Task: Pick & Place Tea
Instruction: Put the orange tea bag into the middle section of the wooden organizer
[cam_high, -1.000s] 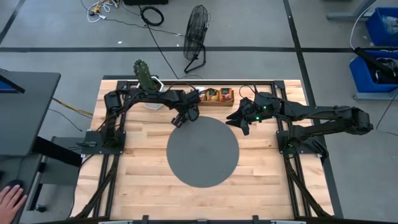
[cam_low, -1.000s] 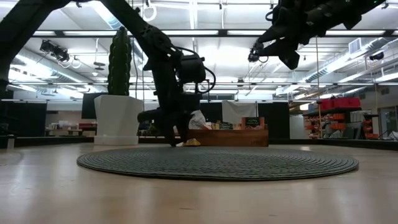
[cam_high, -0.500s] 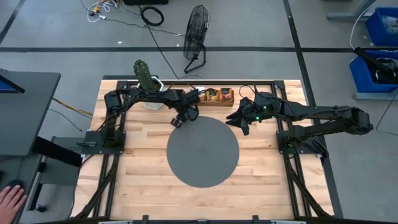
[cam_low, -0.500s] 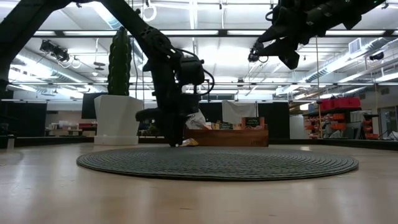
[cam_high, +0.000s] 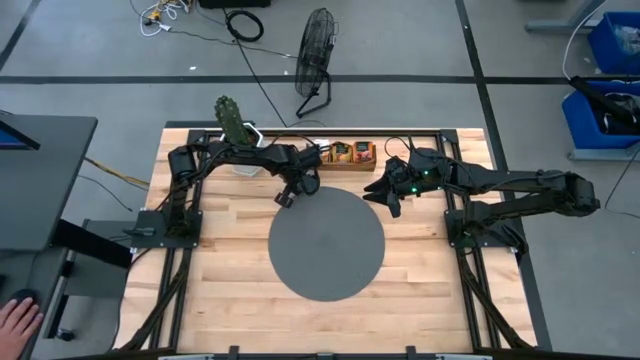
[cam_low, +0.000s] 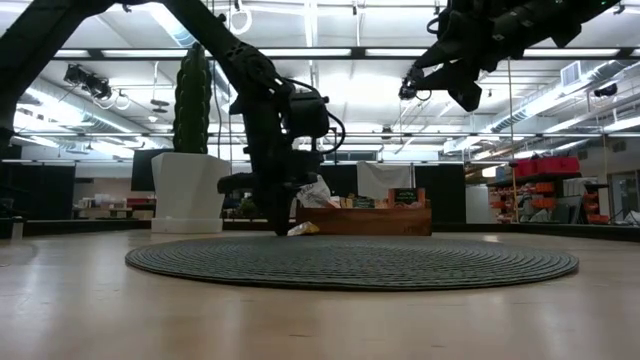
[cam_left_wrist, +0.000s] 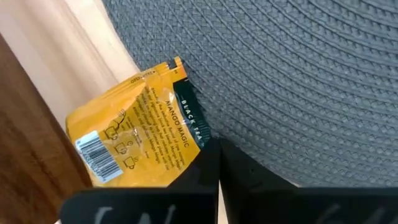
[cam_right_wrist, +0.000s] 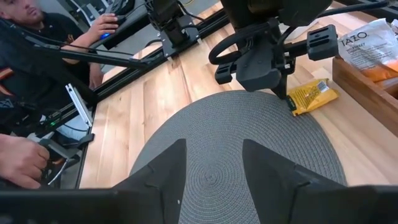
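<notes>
**Left fingers pinch a tea sachet at the mat's edge**

At the far rim of the round grey mat (cam_high: 326, 241), the left gripper (cam_left_wrist: 217, 163) has its fingers (cam_left_wrist: 199, 174) pressed together on one corner of a yellow-orange tea sachet (cam_left_wrist: 138, 130). The sachet lies flat, partly on the woven mat and partly on the bare wood of the worktop (cam_high: 230, 240), with a barcode and a dark green strip along one side showing in the left wrist view. From the right wrist view the same sachet (cam_right_wrist: 313, 96) sits just beside the brown wooden tray (cam_right_wrist: 367, 81), with the left gripper (cam_right_wrist: 290, 102) standing upright over its near end.

Behind it, the tray (cam_high: 348, 154) holds more sachets, and a white one (cam_right_wrist: 367, 45) rests against its wall. A potted cactus (cam_high: 232, 122) stands at the worktop's back-left corner.

Over to the right, the right gripper (cam_right_wrist: 211, 165) hangs high above the mat's edge, its fingers (cam_right_wrist: 158, 171) spread apart and holding nothing.

Beyond the worktop, a person (cam_right_wrist: 37, 37) sits beside the frame, one hand (cam_right_wrist: 107, 23) on a mouse.
</notes>
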